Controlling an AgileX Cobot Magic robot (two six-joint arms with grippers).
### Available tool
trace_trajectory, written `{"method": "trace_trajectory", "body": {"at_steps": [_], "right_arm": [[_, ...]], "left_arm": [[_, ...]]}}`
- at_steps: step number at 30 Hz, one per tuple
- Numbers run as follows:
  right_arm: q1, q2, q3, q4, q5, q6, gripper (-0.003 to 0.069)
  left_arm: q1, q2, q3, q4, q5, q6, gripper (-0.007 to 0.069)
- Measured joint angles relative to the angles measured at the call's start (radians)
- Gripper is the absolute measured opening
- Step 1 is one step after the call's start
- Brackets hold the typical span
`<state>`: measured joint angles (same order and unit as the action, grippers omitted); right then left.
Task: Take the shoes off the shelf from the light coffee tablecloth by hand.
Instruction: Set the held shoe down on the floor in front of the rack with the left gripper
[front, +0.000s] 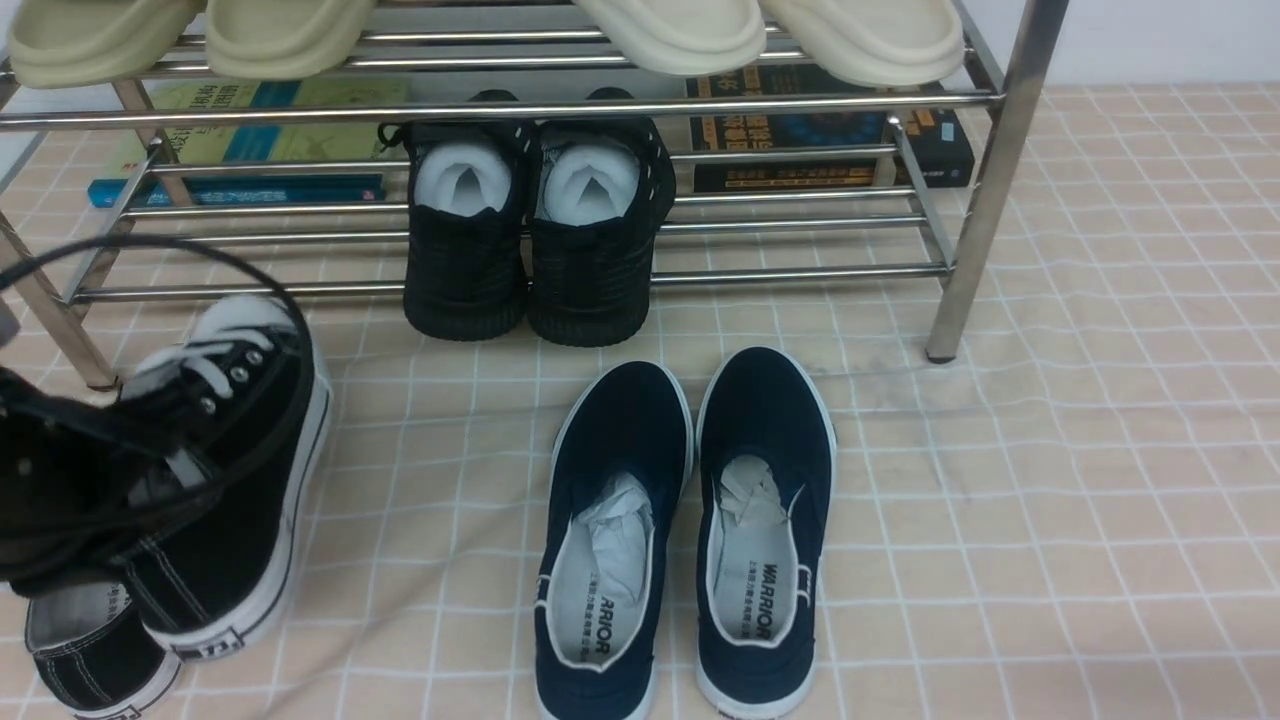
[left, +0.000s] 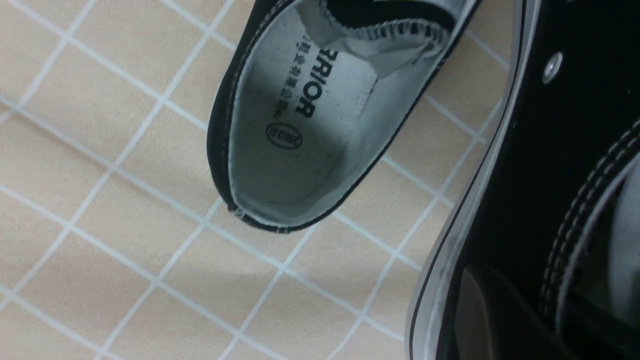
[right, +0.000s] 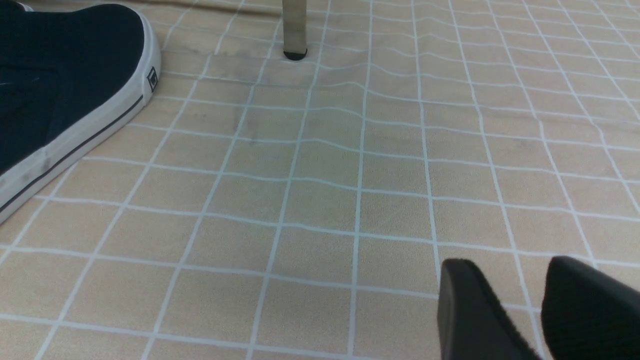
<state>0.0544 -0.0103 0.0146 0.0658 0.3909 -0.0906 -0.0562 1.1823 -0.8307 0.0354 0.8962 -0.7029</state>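
One black canvas shoe (front: 240, 470) with white laces hangs tilted at the front left, off the steel shelf (front: 985, 200). My left gripper (front: 165, 475) is shut on its collar; in the left wrist view a finger (left: 475, 310) presses its side wall. Its heel end is close to the light coffee tablecloth (front: 1050, 500). The other shoe of the pair (front: 95, 650) lies on the cloth right beside it, its insole (left: 295, 150) showing. My right gripper (right: 510, 267) stands open low over bare cloth, holding nothing, and is out of the front view.
Navy slip-ons (front: 690, 530) stand on the cloth in front of the shelf, one toe (right: 65, 75) near my right gripper. All-black knit shoes (front: 535, 230) sit on the lower tier, cream slippers (front: 680, 30) on the upper. Books (front: 250, 140) lie behind. A shelf leg (right: 294, 25) stands ahead.
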Motion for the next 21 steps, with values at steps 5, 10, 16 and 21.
{"method": "trace_trajectory", "body": {"at_steps": [5, 10, 16, 21], "right_arm": [[0.0, 0.0, 0.0, 0.0, 0.0, 0.0, 0.024], [0.0, 0.0, 0.0, 0.0, 0.0, 0.0, 0.024], [0.0, 0.0, 0.0, 0.0, 0.0, 0.0, 0.024], [0.0, 0.0, 0.0, 0.0, 0.0, 0.0, 0.024]], "left_arm": [[0.0, 0.0, 0.017, 0.007, -0.022, -0.003, 0.002], [0.0, 0.035, 0.017, 0.009, -0.062, 0.005, 0.002], [0.0, 0.113, 0.017, 0.013, -0.104, 0.029, 0.002], [0.0, 0.145, 0.017, 0.014, -0.115, 0.039, 0.0022]]}}
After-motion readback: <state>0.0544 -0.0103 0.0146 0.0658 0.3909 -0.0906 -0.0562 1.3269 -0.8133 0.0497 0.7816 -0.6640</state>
